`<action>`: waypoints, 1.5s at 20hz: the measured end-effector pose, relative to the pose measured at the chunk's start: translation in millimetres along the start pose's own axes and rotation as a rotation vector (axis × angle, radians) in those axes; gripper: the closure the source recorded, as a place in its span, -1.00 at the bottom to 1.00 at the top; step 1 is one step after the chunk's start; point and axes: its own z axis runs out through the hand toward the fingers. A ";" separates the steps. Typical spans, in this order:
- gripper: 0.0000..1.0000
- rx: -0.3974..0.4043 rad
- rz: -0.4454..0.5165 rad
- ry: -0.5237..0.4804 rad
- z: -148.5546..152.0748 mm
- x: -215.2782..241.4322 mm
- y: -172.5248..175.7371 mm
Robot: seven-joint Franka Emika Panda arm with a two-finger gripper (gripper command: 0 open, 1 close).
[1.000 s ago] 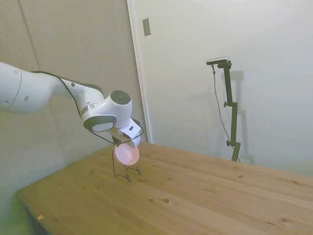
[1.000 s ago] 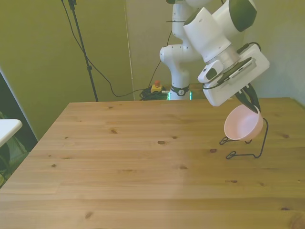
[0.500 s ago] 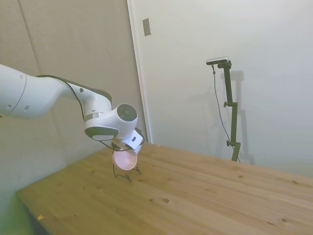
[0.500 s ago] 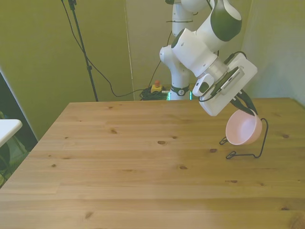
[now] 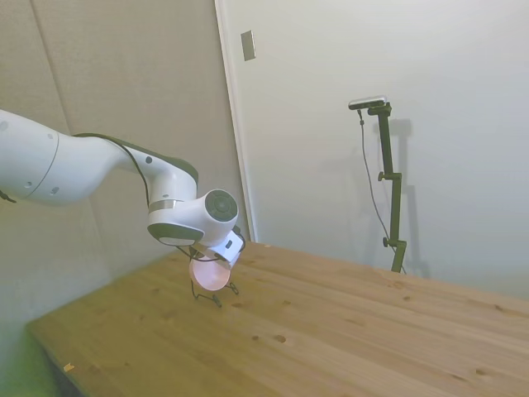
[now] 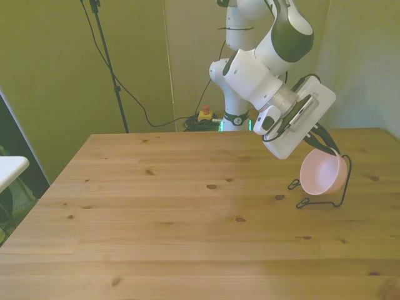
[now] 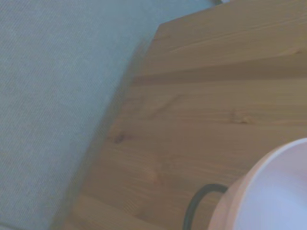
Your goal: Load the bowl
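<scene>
Over rack (image 6: 340, 187) | hand (image 6: 325, 145) lower, grasping tilted bowl (image 6: 322, 175) | contact seemingly unclear

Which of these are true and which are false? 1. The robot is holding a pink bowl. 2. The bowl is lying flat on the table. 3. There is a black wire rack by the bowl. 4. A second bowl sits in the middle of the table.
1. True. The gripper holds the pink bowl by its rim.
2. False. The bowl is tipped on its side, up off the table.
3. True. The thin black wire rack stands right at the bowl, near the front view's right edge of the table.
4. False. Only one bowl is in view; the middle of the table shows bare wood.
</scene>
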 end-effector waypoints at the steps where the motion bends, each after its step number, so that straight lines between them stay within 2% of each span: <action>1: 1.00 0.002 0.001 0.000 0.7 0.3 0.8; 19: 1.00 0.022 0.013 -0.006 9.3 4.4 17.4; 20: -1.00 0.021 0.013 -0.007 9.8 4.4 18.2; 30: -1.00 0.024 0.035 -0.011 6.0 8.7 25.2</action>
